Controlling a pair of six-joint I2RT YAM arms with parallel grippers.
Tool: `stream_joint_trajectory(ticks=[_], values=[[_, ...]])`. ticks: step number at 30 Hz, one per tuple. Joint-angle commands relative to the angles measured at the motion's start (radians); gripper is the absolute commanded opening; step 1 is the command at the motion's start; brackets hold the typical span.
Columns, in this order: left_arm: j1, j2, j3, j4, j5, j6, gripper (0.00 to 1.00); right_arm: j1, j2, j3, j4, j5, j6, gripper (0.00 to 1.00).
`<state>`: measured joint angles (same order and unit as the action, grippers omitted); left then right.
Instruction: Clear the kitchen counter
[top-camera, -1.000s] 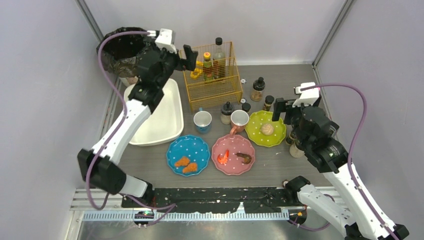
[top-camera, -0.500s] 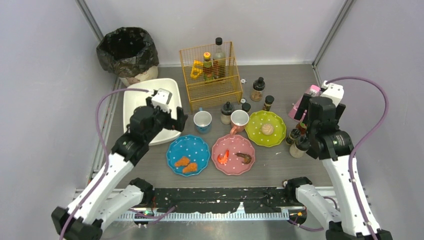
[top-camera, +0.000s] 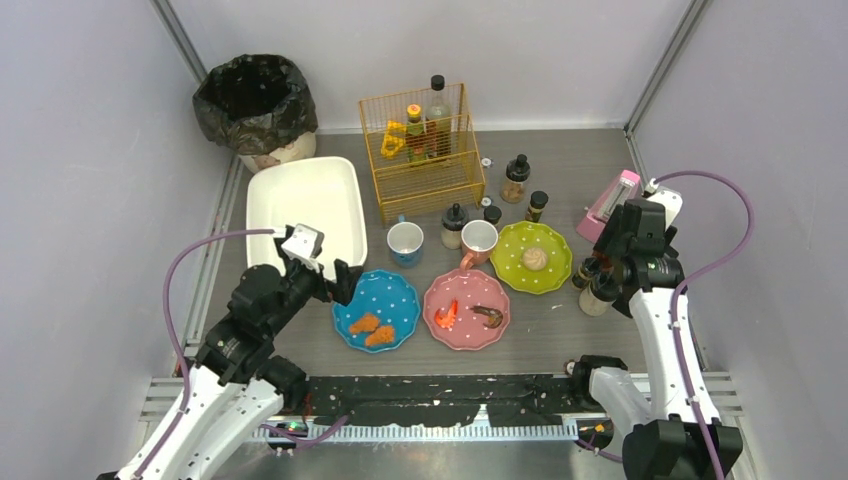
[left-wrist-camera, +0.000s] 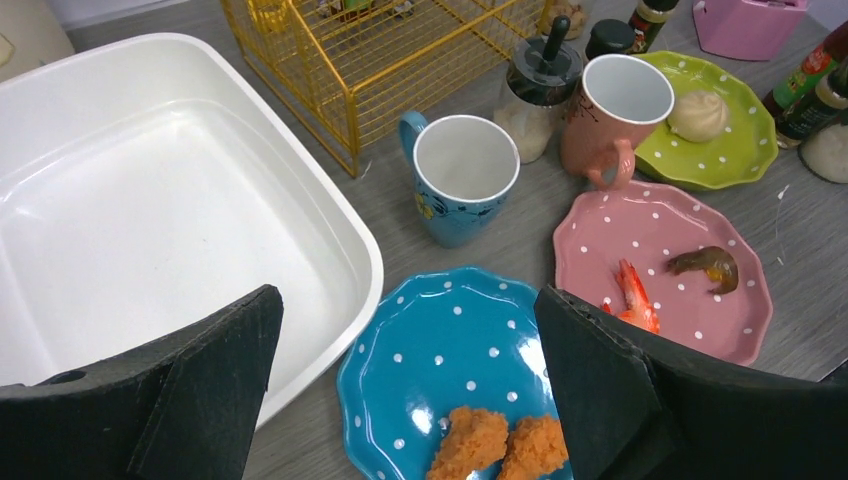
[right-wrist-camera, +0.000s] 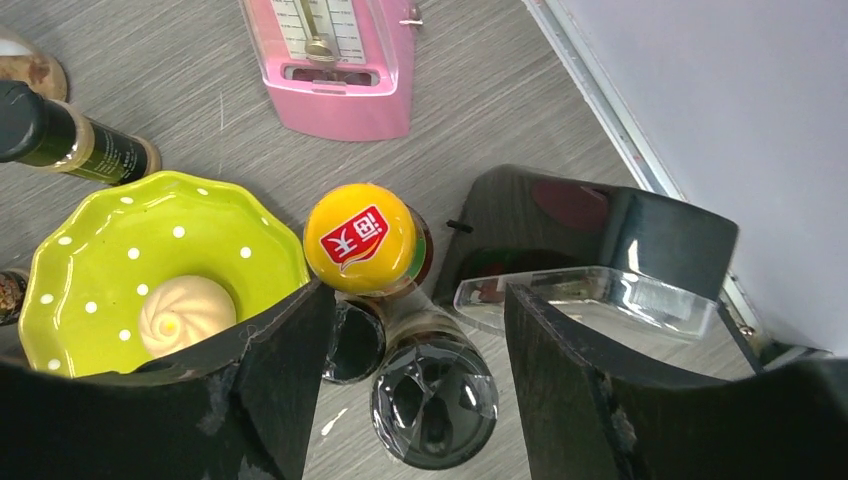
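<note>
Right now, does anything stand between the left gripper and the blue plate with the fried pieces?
Nothing visible does. The left gripper hangs open above the blue plate, which shows free between its jaws. The white tub lies to one side, the blue mug beyond.

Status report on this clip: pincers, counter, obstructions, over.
Left pincer open above blue plate. Right pincer open, straddling clear-lidded jar. Kitchen counter uncleared. Yellow-capped bottle crowds jar.

White arms (top-camera: 665, 340), black fingers (left-wrist-camera: 200, 370), purple cables (top-camera: 165, 300).
</note>
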<state>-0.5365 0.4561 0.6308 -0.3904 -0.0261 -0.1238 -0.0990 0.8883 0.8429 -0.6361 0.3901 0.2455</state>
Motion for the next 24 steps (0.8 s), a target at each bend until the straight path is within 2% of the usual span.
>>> stream_joint_trajectory(ticks=[1, 7, 16, 18, 23, 24], values=[[-0.014, -0.020, -0.002, -0.013, 0.007, 0.005, 1.00, -0.039, -0.007, -0.021, 0.161, -0.105, -0.048, 0.68], [-0.014, 0.023, 0.011, 0.011, 0.022, 0.008, 0.99, -0.055, 0.033, -0.009, 0.193, -0.162, -0.067, 0.66], [-0.014, 0.151, 0.054, 0.055, 0.093, -0.023, 0.99, -0.056, 0.038, 0.025, 0.160, -0.099, -0.069, 0.48], [-0.014, 0.173, 0.066, 0.069, 0.117, -0.022, 1.00, -0.056, 0.032, 0.025, 0.161, -0.091, -0.069, 0.42], [-0.016, 0.214, 0.088, 0.094, 0.170, -0.012, 1.00, -0.056, 0.021, 0.067, 0.144, -0.084, -0.081, 0.12], [-0.017, 0.220, 0.091, 0.099, 0.182, -0.008, 0.99, -0.056, 0.018, 0.075, 0.141, -0.085, -0.082, 0.09]])
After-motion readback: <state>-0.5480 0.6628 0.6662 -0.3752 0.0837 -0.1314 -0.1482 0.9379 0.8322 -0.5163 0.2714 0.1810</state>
